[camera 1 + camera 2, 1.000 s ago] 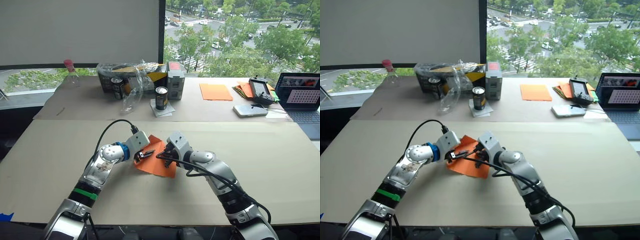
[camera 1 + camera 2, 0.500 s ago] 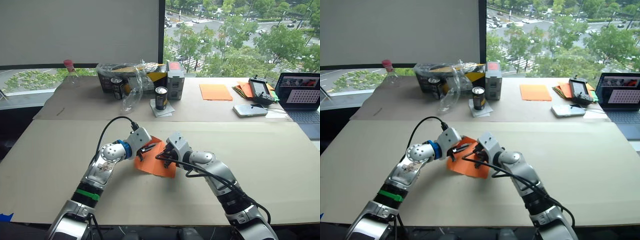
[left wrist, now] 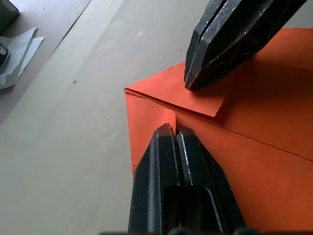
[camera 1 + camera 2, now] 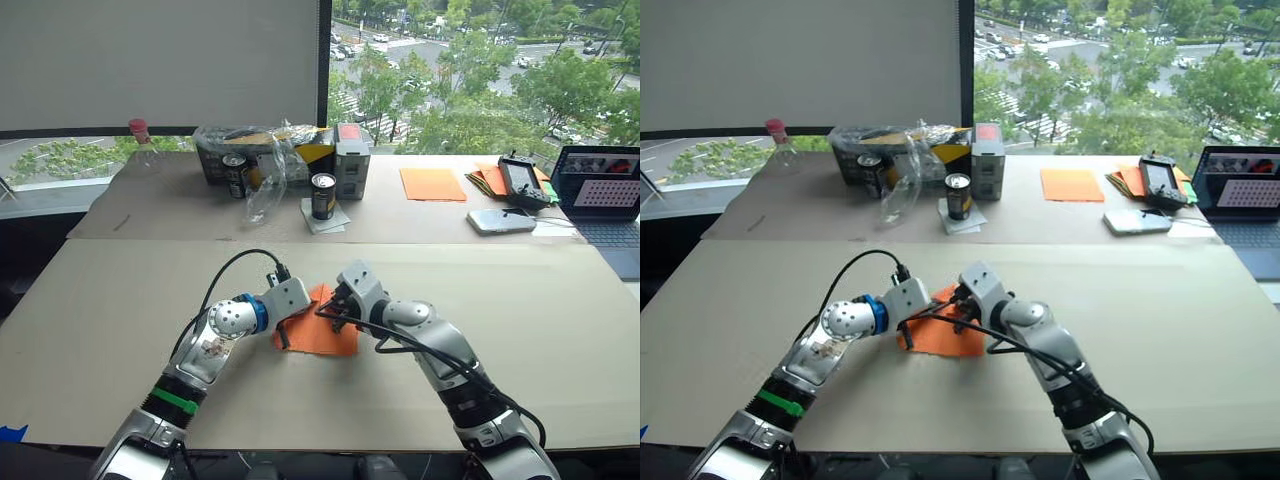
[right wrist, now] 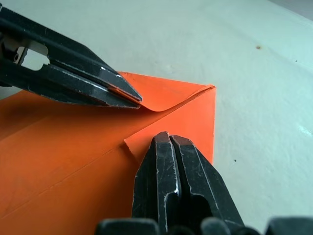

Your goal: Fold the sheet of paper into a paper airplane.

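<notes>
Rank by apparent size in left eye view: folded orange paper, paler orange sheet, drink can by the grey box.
1. sheet of paper, largest, though nearest the camera.
2. paler orange sheet.
3. drink can, smallest.

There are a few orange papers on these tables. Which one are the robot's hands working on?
The creased sheet on the near table, between the left hand and right hand, both closed on it. The paler orange sheet and the paper stack lie untouched on the far table.

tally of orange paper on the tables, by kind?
Bright creased sheet of paper under both hands: 1
Paler smooth orange sheet on the far table: 1
Stack of mixed-colour papers with orange on top: 1
Total: 3
</notes>
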